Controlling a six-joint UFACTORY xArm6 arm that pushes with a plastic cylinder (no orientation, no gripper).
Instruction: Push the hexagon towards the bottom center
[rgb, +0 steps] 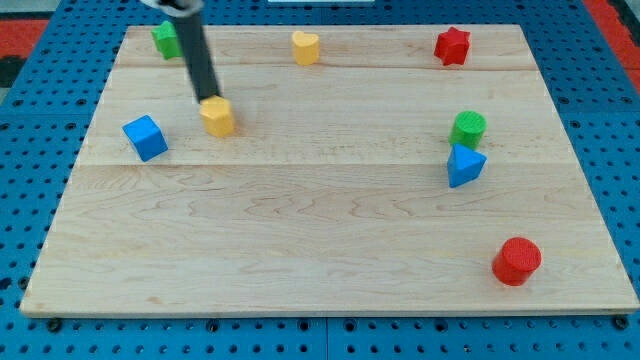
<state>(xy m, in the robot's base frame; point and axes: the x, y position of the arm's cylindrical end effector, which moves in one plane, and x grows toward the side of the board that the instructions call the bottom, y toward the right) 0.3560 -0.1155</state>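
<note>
The yellow hexagon (217, 116) lies on the wooden board (320, 260) at the upper left. My tip (207, 98) touches the hexagon's upper left edge, with the dark rod slanting up toward the view's top left. A blue cube (145, 137) lies to the left of the hexagon.
A green block (165, 39) sits at the top left, partly behind the rod. A yellow heart (305, 47) is at the top centre and a red star (452, 46) at the top right. A green cylinder (467, 128) touches a blue triangle (464, 165) at the right. A red cylinder (516, 261) lies at the lower right.
</note>
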